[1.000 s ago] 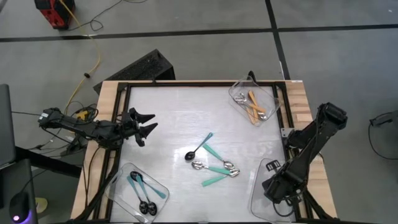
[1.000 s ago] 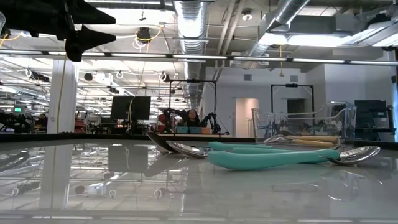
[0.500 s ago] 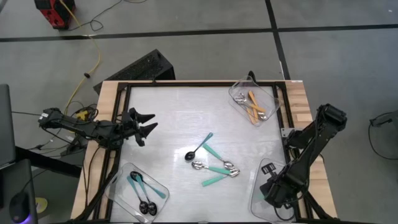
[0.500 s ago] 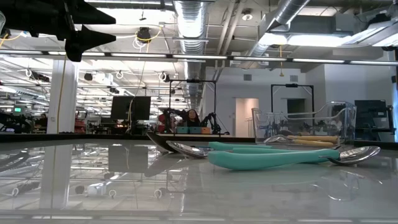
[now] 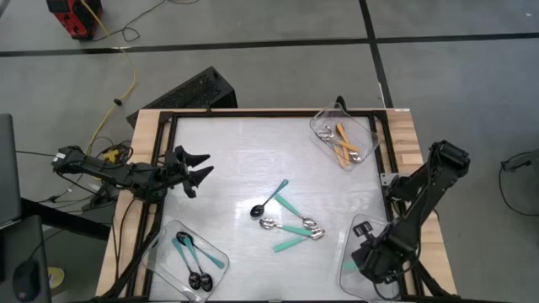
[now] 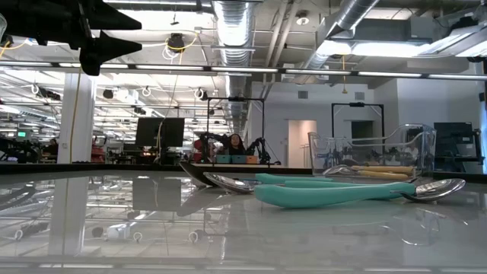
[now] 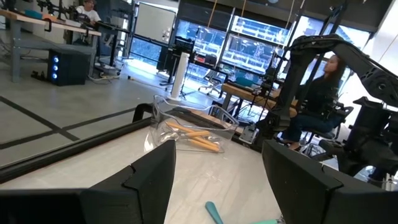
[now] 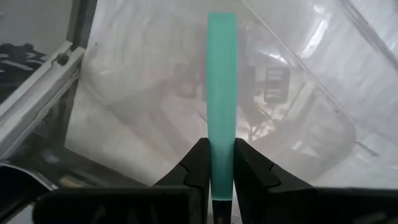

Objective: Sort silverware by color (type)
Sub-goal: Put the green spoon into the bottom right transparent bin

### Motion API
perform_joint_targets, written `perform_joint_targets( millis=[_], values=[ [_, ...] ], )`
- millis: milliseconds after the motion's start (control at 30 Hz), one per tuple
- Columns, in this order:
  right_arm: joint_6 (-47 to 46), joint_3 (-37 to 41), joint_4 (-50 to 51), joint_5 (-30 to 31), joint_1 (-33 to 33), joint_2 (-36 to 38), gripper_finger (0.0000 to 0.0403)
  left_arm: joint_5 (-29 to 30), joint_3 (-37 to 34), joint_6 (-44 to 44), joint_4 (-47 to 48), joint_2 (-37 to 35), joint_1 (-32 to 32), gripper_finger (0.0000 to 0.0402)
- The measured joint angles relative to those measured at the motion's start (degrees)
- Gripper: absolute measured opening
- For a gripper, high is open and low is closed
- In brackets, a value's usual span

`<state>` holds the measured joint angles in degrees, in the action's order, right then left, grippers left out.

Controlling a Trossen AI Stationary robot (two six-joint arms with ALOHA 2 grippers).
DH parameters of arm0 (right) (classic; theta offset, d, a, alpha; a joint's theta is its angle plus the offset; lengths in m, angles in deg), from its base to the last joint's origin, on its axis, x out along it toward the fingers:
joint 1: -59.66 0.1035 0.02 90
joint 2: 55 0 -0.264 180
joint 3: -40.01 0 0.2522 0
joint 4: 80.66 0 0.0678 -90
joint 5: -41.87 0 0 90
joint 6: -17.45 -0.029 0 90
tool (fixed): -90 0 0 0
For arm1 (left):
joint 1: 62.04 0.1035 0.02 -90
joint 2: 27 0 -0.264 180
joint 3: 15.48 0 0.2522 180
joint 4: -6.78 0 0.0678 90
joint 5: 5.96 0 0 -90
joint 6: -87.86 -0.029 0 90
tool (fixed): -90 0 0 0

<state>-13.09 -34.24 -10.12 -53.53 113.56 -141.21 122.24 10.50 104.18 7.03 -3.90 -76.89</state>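
Note:
My right gripper (image 5: 362, 263) (image 8: 221, 149) hovers at the near right corner, shut on a teal-green-handled spoon (image 8: 222, 74) over a clear tray (image 5: 347, 240). On the table's middle lie a blue-handled spoon with a black bowl (image 5: 269, 200) and teal-handled spoons (image 5: 295, 230) (image 6: 327, 194), flat on the surface. Orange-handled spoons (image 5: 344, 145) lie in the far right tray. Blue-handled spoons (image 5: 194, 257) lie in the near left tray. My left gripper (image 5: 200, 168) (image 7: 217, 146) (image 6: 114, 34) hangs open above the table's left side. My right gripper pinches the teal spoon's handle (image 8: 222, 134) between its two fingers (image 8: 199, 165). The handle runs along the fingers and sticks out ahead of them, above the clear tray's floor (image 8: 298, 106). The bowl end is hidden behind the fingers. Whether the handle's tip touches the tray, I cannot tell.
Clear trays stand at the far right (image 5: 345, 135) (image 6: 373, 152), near left (image 5: 168, 240) and near right corners. A black frame (image 5: 253, 114) borders the white table. Open surface lies between my left gripper and the middle spoons. A person (image 7: 317, 99) sits beyond the table.
My right gripper has moved a little toward the table's near edge and left over the near right tray, carrying the teal spoon. The left arm and the spoons on the table have kept still.

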Motion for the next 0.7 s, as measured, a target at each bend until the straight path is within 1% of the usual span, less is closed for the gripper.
perform_joint_targets(
  millis=[200, 367, 533, 700],
  values=[
    [-3.07, 0.00, -1.45, 0.80, 1.30, -0.04, 0.0071, -0.01, 0.00, 0.00, 0.05, 0.01, 0.00, 0.0226],
    [-1.90, 0.00, -1.99, 3.34, 1.69, -0.07, 0.0071, -0.01, 0.01, 0.00, 0.03, 0.00, -0.01, 0.0226],
    [-1.34, 0.00, 0.12, 3.83, 2.33, -0.01, 0.0071, -0.01, 0.01, 0.00, 0.01, 0.00, 0.00, 0.0226],
    [-1.36, 0.00, 0.07, 4.16, 3.28, 0.02, 0.0071, -0.01, -0.01, 0.00, -0.01, -0.01, -0.02, 0.0226]
  ],
)
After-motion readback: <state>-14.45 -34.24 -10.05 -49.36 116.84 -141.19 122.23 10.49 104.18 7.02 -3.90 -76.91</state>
